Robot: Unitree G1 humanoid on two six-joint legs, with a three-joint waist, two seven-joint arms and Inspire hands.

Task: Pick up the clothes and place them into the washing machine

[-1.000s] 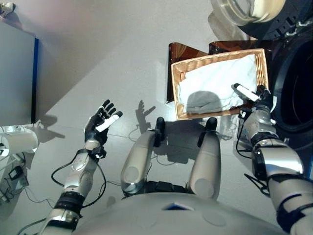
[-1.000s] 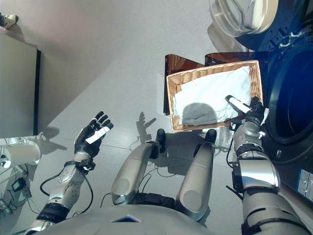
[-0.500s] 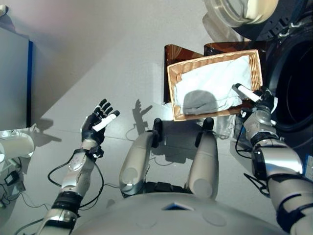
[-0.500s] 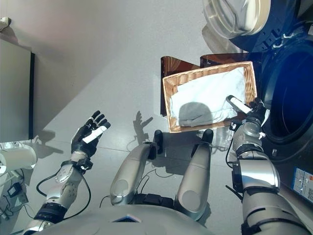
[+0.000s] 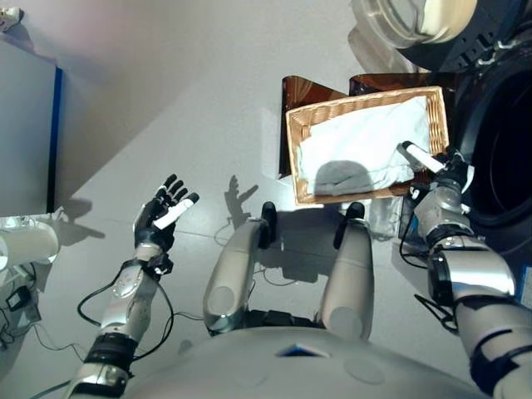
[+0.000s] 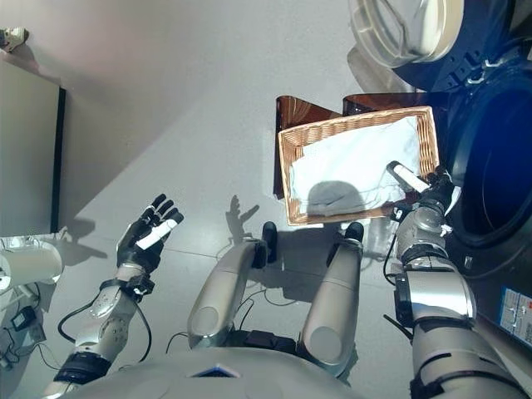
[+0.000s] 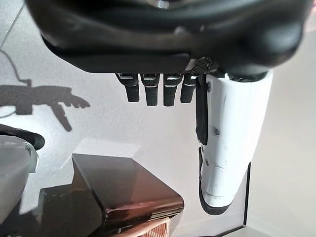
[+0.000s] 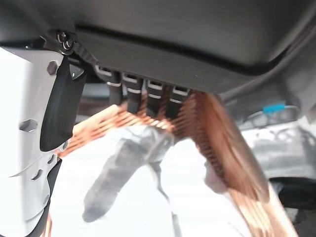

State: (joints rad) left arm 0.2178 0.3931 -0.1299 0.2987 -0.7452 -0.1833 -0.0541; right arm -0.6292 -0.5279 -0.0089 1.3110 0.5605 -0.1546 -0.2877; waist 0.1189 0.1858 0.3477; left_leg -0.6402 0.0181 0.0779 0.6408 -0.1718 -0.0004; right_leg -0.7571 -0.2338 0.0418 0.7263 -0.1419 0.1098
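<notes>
A wicker basket [image 5: 357, 100] stands on dark brown stands [image 5: 306, 87] in front of the washing machine [image 5: 499, 141], whose round door [image 5: 407, 17] hangs wide. White clothes [image 5: 366, 137] fill the basket. My right hand [image 5: 447, 170] hovers at the basket's near right corner, open, its white-covered thumb [image 5: 418, 155] stretched over the cloth. In the right wrist view the straight fingers [image 8: 148, 96] point at the cloth [image 8: 163, 207] and the rim [image 8: 217, 133], holding nothing. My left hand [image 5: 162, 212] is open above the bare floor, far to the left of the basket.
A grey cabinet [image 5: 25, 125] with a blue edge stands at the far left, and a white cylinder [image 5: 25, 243] lies below it. In the left wrist view one brown stand [image 7: 128, 187] shows past the left hand [image 7: 163, 29].
The whole view has swayed slightly. My left hand has drifted a little to the left. My right hand stays at the basket's corner, still open.
</notes>
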